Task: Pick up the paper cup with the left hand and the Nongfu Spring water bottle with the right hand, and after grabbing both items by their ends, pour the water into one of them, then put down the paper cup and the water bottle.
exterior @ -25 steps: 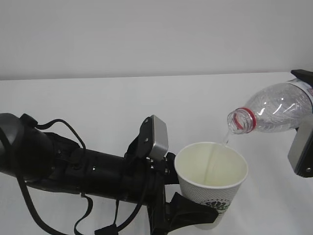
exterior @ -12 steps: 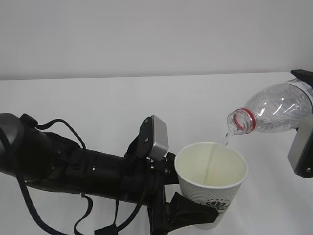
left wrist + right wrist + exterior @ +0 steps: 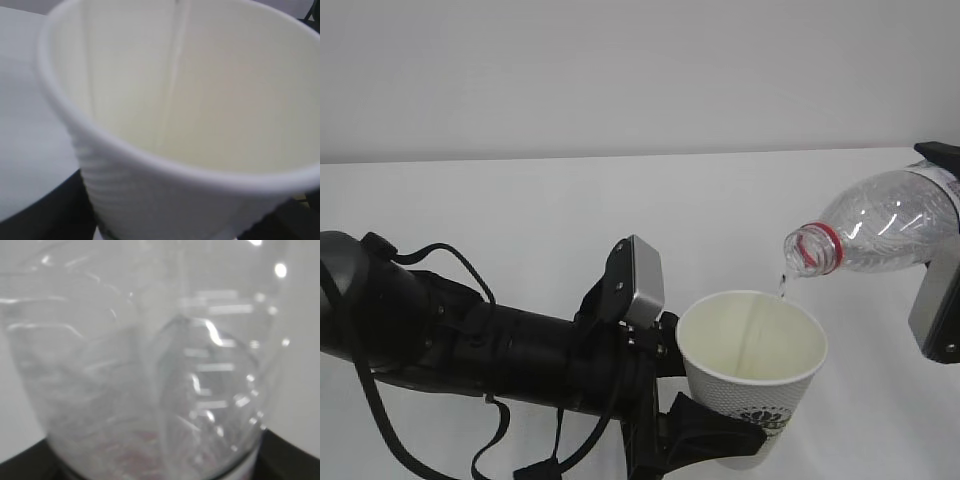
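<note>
The white paper cup [image 3: 752,362] stands upright above the table, its cream inside open to the top. My left gripper [image 3: 720,438] is shut on its lower part, black fingers [image 3: 705,432] against the dotted wall. In the left wrist view the cup [image 3: 175,100] fills the frame. The Nongfu Spring water bottle [image 3: 880,225] lies tilted, its red-ringed mouth just above the cup's right rim. A thin drip of water [image 3: 782,284] falls from the mouth. My right gripper [image 3: 942,292] is shut on the bottle's far end at the frame's right edge. The bottle [image 3: 150,365] blocks the right wrist view.
The thick black left arm [image 3: 470,345] with looped cables and a silver-grey block [image 3: 642,280] crosses the lower left. The white table [image 3: 570,210] runs back to a pale wall [image 3: 620,70].
The stream of water from the bottle's mouth has thinned to a small drip. Neither arm, the cup nor the bottle has visibly moved.
</note>
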Robot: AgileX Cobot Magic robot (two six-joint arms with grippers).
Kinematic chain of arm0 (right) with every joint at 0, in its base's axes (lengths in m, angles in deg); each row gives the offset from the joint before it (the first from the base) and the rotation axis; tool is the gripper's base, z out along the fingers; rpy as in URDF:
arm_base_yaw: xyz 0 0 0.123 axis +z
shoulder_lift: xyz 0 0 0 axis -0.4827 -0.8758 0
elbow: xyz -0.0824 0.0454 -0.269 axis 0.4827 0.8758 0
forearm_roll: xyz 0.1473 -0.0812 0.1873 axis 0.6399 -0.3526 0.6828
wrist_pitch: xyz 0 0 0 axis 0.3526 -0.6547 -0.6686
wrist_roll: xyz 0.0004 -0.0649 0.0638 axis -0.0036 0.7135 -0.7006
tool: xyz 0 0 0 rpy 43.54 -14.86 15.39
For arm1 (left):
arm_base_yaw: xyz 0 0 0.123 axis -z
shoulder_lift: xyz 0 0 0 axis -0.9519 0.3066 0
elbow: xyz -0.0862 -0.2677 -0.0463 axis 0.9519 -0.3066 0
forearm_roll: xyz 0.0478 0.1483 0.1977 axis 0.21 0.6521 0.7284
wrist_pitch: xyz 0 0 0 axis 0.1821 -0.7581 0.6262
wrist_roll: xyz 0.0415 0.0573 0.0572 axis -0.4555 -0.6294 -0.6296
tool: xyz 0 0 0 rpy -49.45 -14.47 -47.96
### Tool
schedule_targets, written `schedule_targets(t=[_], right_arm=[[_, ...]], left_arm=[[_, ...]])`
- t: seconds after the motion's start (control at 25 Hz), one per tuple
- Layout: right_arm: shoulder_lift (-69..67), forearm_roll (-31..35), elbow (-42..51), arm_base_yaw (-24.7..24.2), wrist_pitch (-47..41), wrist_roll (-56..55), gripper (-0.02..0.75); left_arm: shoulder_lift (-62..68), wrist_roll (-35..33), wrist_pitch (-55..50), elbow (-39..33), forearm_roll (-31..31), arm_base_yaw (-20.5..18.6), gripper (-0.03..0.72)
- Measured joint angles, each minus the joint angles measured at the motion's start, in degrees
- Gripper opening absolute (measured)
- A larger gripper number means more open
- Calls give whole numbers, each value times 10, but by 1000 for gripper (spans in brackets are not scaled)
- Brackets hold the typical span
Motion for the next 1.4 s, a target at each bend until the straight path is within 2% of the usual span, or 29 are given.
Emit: schedule_targets(t=[1.4], right_arm=[[0,0,0,0,0,13,482]], left_arm=[[0,0,-3,0,0,0,526]])
